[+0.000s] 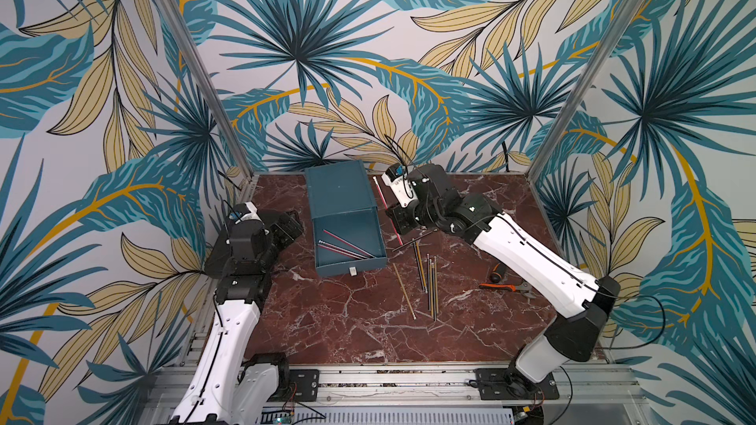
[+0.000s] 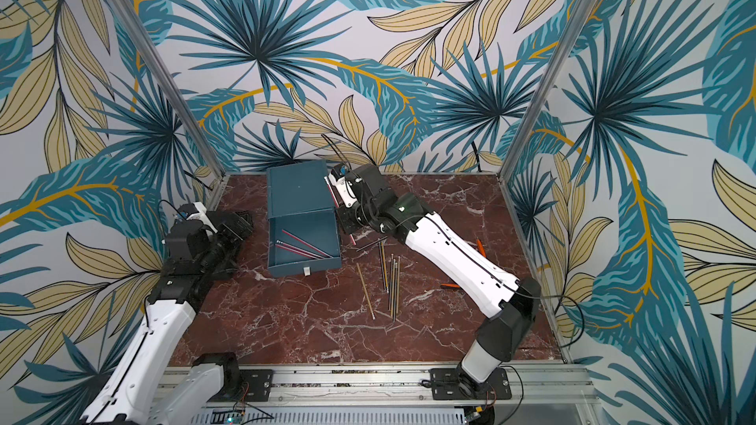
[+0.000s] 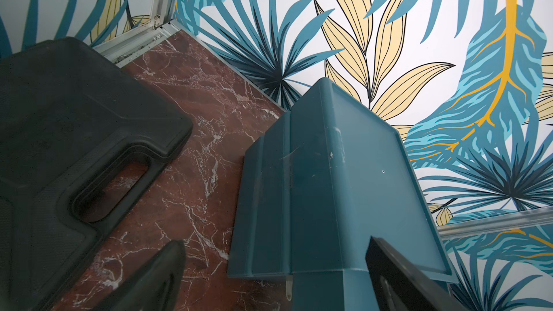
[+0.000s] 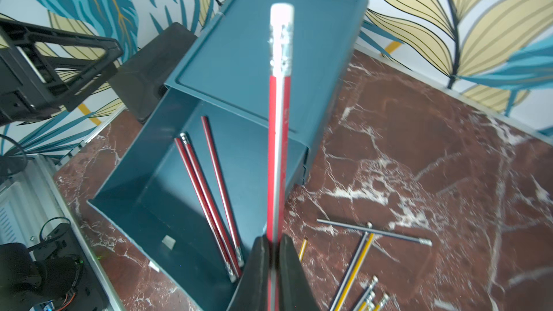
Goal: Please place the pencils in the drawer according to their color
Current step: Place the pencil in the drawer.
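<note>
The right gripper (image 4: 272, 248) is pinched tight on one red pencil (image 4: 276, 145), and the pencil's white rubber end sticks out away from it. It holds the pencil just to the right of the blue cabinet (image 1: 339, 188), at the far side of the table (image 1: 347, 333). The cabinet's top drawer (image 1: 352, 266) is pulled out toward the near side, and three red pencils (image 1: 347, 245) lie inside it. Right of the drawer, yellow pencils (image 1: 431, 284) and several dark pencils (image 1: 413, 241) lie on the table. The left gripper (image 3: 273, 242) is spread wide and holds nothing, left of the cabinet, near a black case (image 3: 74, 115).
</note>
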`<state>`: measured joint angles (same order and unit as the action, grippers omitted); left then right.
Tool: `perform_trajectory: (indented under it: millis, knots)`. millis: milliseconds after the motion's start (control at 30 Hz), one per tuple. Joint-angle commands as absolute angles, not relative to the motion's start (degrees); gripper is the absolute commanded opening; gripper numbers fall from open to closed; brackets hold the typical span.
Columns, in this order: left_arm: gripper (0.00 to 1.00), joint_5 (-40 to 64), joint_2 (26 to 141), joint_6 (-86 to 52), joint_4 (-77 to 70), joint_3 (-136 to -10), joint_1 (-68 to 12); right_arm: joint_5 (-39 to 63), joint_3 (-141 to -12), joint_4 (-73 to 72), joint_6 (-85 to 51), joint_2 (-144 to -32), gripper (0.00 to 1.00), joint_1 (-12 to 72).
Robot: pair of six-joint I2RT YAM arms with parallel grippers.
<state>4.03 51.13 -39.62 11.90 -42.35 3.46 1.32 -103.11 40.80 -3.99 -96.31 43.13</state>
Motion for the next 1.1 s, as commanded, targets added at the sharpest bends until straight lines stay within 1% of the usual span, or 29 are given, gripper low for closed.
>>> perform_trajectory:
  millis: [0, 300, 500, 533, 767, 867, 1067]
  knots:
    - [1.00, 3.43, 49.40, -38.69, 12.17, -41.70, 4.39, 6.53, -107.02, 41.39, -0.02, -99.79, 0.00, 43.58]
    - [1.00, 2.77, 48.17, -38.09, 12.40, -41.70, 4.39, 11.46, -113.23, 42.86, 3.18, -105.57, 0.00, 45.15]
    - [1.00, 2.88, 47.23, -38.12, 11.22, -41.05, 4.34, 11.36, -115.03, 45.64, 4.61, -108.22, 0.00, 45.70]
    - [1.00, 2.90, 46.79, -38.10, 10.88, -40.83, 4.38, 11.10, -115.28, 46.00, 4.82, -108.65, 0.00, 47.46]
    - [1.00, 2.33, 43.99, -37.45, 10.08, -39.89, 4.38, 9.87, -118.09, 49.08, 5.23, -112.41, 0.00, 48.42]
    - [1.00, 1.95, 43.34, -36.92, 10.87, -40.12, 4.38, 9.50, -119.21, 49.97, 5.27, -113.78, 0.02, 48.76]
    - [1.00, 2.15, 42.28, -35.89, 11.93, -40.56, 4.39, 8.99, -120.44, 50.71, 4.92, -115.53, 0.11, 49.09]
